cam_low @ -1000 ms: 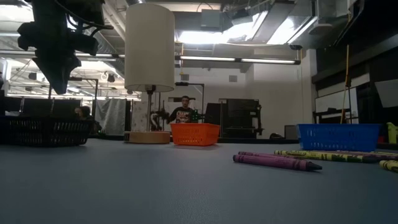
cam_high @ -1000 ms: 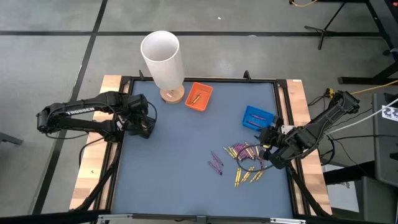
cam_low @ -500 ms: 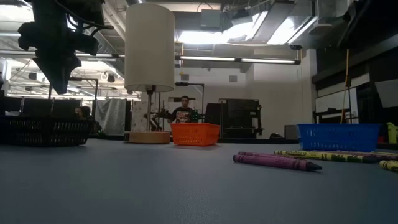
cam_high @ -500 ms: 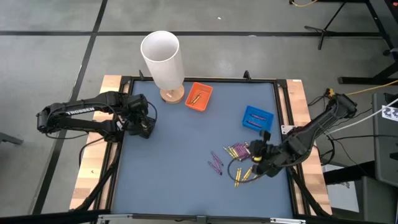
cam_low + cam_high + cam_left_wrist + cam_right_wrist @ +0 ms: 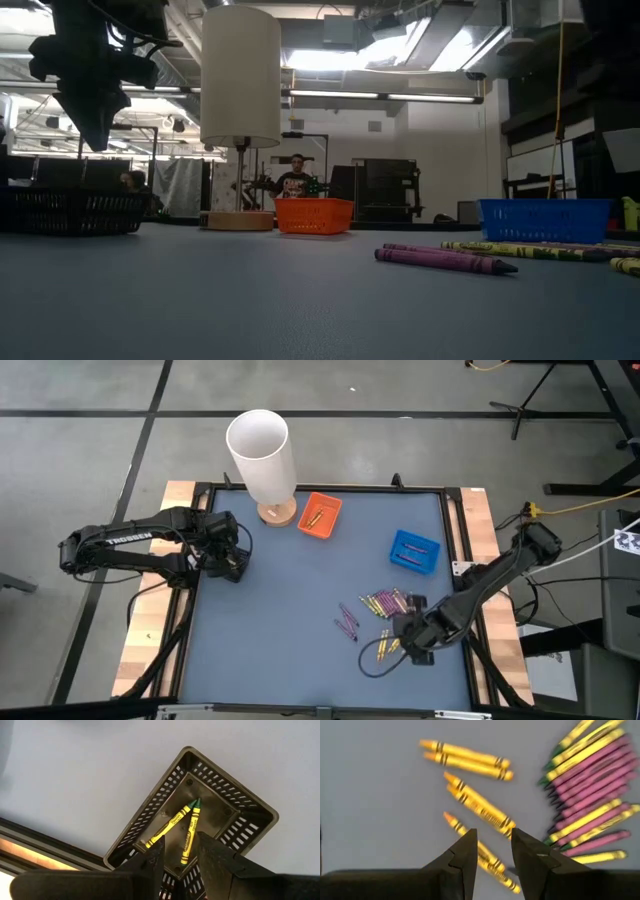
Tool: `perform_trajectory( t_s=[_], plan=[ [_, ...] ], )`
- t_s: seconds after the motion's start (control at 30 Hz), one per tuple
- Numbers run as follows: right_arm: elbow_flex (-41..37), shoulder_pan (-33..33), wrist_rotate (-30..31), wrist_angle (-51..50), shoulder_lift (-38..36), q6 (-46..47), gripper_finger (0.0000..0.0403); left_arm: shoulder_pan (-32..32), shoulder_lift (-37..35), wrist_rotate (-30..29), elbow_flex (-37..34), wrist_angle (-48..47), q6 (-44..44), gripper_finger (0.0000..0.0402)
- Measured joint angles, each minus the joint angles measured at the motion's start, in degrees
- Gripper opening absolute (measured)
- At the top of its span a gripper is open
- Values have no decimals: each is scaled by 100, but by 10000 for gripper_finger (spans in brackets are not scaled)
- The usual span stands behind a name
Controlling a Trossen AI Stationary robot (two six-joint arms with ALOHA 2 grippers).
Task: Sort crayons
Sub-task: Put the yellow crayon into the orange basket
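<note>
Grey concrete floor is seen around a blue-topped bench [image 5: 290, 600] framed in wood. At the left of the high view the left gripper [image 5: 232, 563] is held above a black basket [image 5: 200, 820], with its fingers [image 5: 150, 865] parted a little and nothing between them; two yellow-green crayons [image 5: 182, 827] are already laid in that basket, so the arm is judged to be waiting over its own bin. Toward upper centre a white lamp [image 5: 262, 460] is stood beside an orange tray [image 5: 320, 515] in which gold crayons are kept, and right of centre a blue tray [image 5: 414, 550] is set, evidently for another colour. At lower right the loose crayons [image 5: 385, 603] are gathered on the bench, purple and green ones packed side by side, gold ones scattered nearby. Over the gold ones the right gripper [image 5: 412, 645] is lowered, its fingers [image 5: 465, 852] slightly spread and empty, still well above two gold crayons [image 5: 480, 810], presumably lined up for a pick.
</note>
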Motion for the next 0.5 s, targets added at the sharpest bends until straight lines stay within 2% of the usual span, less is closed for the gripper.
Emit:
perform_trajectory(
  t_s=[0.27, 0.5],
  plan=[
    [0, 0, -395, -723, 431, -174, 119, 0, 0, 0, 0, 0, 0, 94],
    [0, 4, -400, -1077, 583, -354, 119, 1, 0, 0, 0, 0, 0, 94]
  ],
)
